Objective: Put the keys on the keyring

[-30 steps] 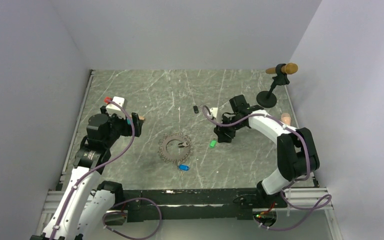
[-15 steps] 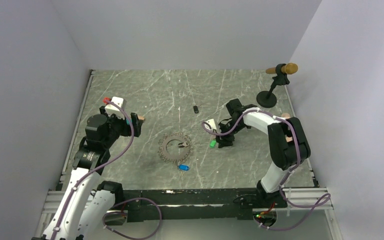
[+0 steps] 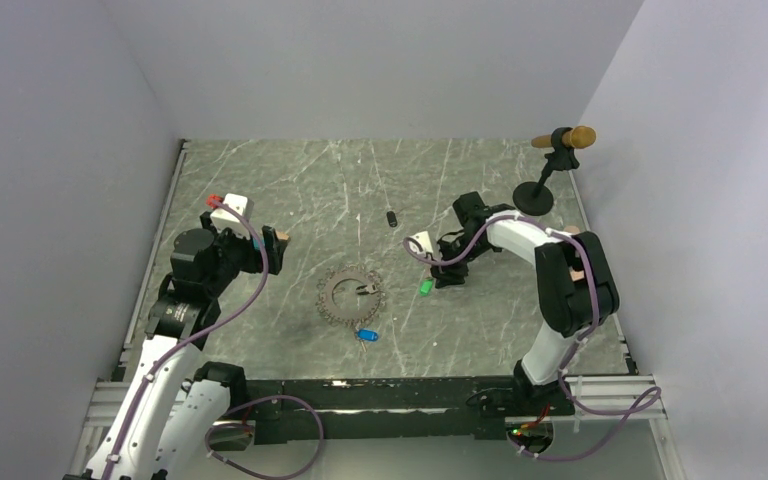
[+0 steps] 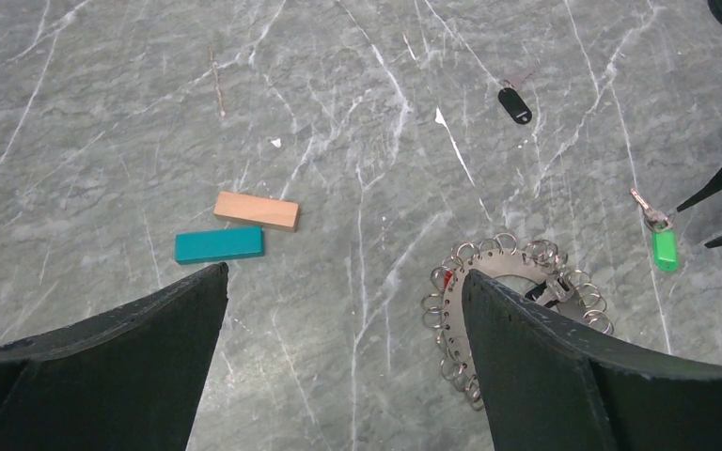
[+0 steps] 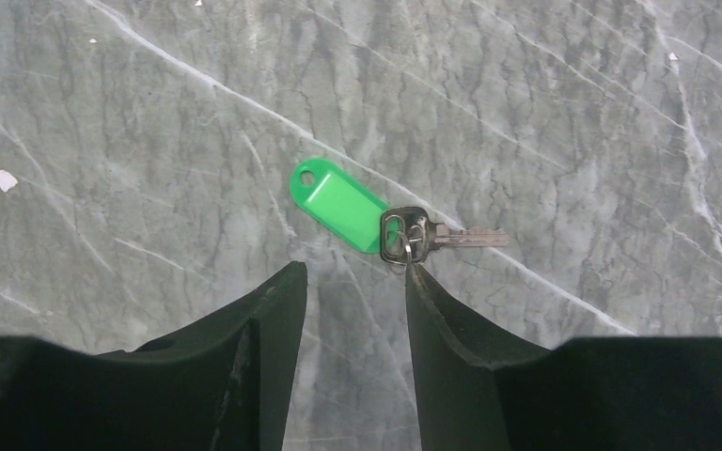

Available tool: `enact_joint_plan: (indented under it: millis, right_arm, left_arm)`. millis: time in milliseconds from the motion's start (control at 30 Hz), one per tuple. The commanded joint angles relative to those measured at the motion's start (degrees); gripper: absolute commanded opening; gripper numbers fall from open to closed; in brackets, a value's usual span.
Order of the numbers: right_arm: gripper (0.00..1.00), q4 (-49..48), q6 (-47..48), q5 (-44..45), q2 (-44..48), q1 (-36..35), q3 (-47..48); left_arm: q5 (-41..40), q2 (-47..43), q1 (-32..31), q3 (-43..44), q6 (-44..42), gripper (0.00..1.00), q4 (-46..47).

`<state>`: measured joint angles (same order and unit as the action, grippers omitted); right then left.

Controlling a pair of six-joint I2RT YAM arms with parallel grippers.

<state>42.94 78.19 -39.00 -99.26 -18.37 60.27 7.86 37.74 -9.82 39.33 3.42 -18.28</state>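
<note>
**Right end effector low at the green key; left end effector off to the side.**

The right one's fingers stand a narrow gap apart with nothing between them. Their tips are just short of the green tag, and one tip is close by the key's small split ring; whether it touches cannot be told. This key lies flat on the surface, right of the keyring and apart from it. The blue key lies just beside the keyring's near rim; whether it is hooked on cannot be told. The left end effector is spread wide and empty, left of the keyring. A black tag lies farther back.
</note>
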Motion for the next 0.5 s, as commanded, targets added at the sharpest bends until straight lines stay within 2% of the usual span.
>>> enact_joint_plan:
  millis: [0,200,467]
  right_arm:
    - [0.47,-1.7,-0.3,-1.2,-1.3,0.5,2.5]
    - [0.43,-1.9,-0.8,-0.6,-3.1,0.5,3.2]
    - [0.3,0.1,0.2,-1.8,-4.9,0.4,4.6]
  left_arm:
    - [1.1,-0.5,0.3,0.2,-0.4,0.99,2.2]
    - [1.3,-0.5,0.4,0.2,-0.4,0.99,2.3]
    - [1.4,-0.4,0.4,0.2,-0.4,0.99,2.3]
